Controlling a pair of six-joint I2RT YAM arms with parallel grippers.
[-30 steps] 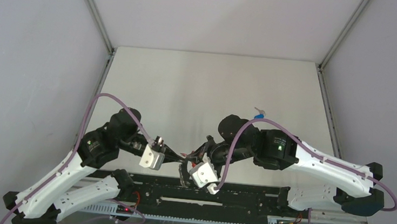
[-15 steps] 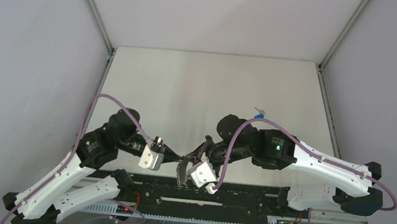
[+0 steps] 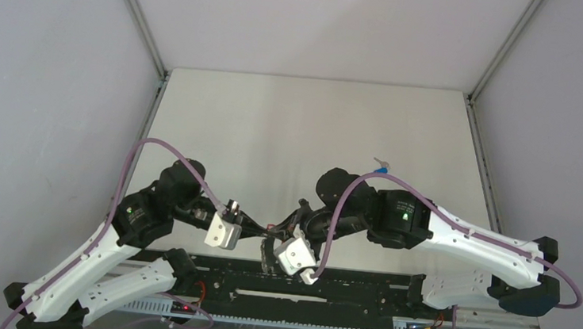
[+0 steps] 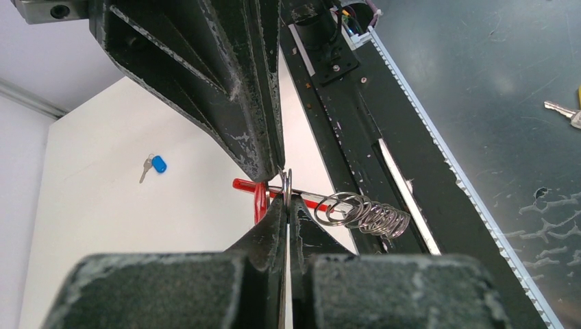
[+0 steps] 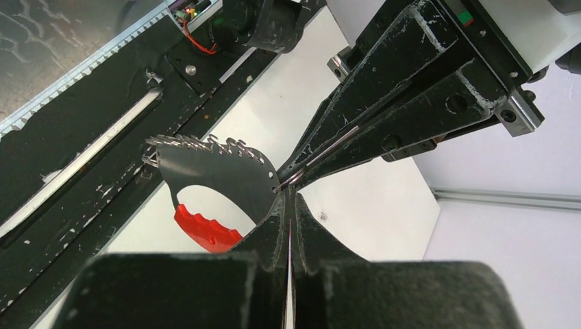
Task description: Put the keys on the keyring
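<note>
Both grippers meet tip to tip above the table's near edge. My left gripper is shut on a thin silver ring of the keyring. The keyring's red band hangs beside the tips, and its cluster of silver rings trails to the right. My right gripper is shut at the same spot. From it hang the keyring's dark toothed arch and the red band. The blue-tagged key lies on the table. I cannot pick out the red-tagged key.
The black base rail runs under the grippers at the table's near edge. Another small silver key lies on the dark floor beyond it. Grey walls close in the left, right and back.
The right arm and its wrist have shifted slightly left. Both grippers stay shut and joined at the tips. The blue-tagged key has not moved.
</note>
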